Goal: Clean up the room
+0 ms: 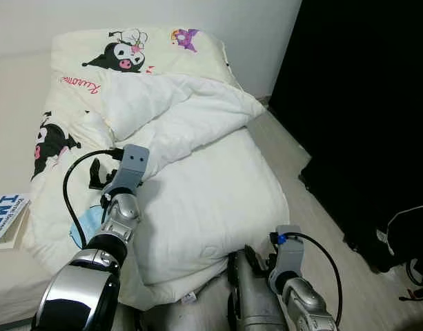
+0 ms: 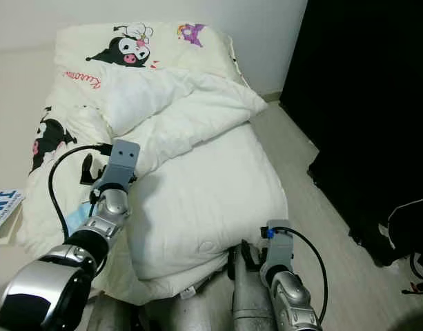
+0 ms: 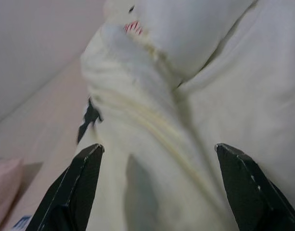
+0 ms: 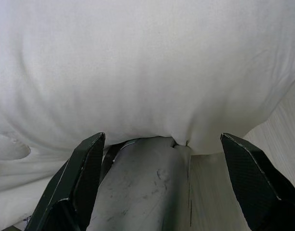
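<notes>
White duvet [image 1: 211, 200] overhangs the mattress edge; left gripper [image 3: 157, 187] and right gripper [image 4: 161, 187] spread wide.

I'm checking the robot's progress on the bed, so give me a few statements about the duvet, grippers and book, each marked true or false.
1. The left gripper is above the duvet, fingers apart. True.
2. The right gripper is shut on the duvet. False: it is open, holding nothing.
3. A book lies at the robot's left, beside the duvet. True.
4. The duvet lies flat and smooth. False: it is bunched and folded over.
5. Cartoon prints show on the bedding. True.
</notes>
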